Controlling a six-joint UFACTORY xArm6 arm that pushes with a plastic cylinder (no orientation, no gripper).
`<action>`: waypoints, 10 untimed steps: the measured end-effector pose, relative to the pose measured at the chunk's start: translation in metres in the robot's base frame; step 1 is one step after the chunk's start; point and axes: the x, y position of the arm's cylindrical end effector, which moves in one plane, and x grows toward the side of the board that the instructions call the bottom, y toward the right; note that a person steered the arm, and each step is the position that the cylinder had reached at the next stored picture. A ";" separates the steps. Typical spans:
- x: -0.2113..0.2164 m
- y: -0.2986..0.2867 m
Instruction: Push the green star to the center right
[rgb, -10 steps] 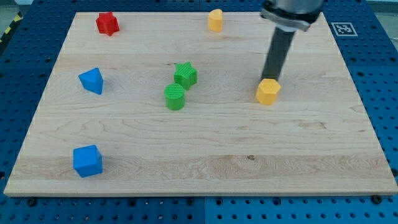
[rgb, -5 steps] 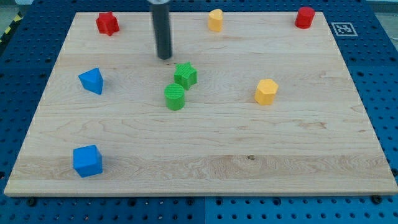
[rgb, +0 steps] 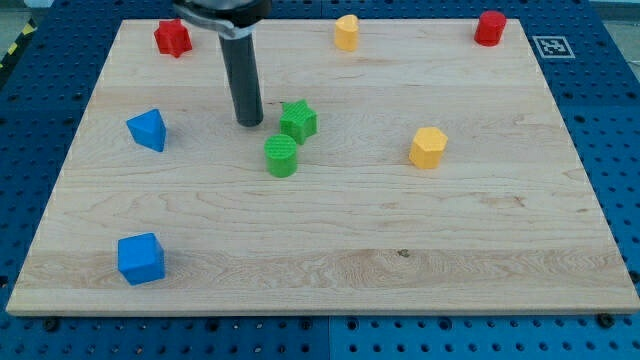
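My tip (rgb: 249, 122) sits just left of green star (rgb: 298, 121), lined up to shove it right; no end effector, holds nothing.

A straight, smooth, dark grey rod, round in section, with a faint sheen down its side; my tip (rgb: 249, 123) is cut flat and plain; above, a wider black collar edged with a pale metallic ring.

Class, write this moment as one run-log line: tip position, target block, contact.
tip: view's left of green star | contact: small gap, none visible | green cylinder: just below the star | push: not started
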 end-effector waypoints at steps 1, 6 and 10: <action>0.010 0.015; 0.000 0.090; -0.056 0.129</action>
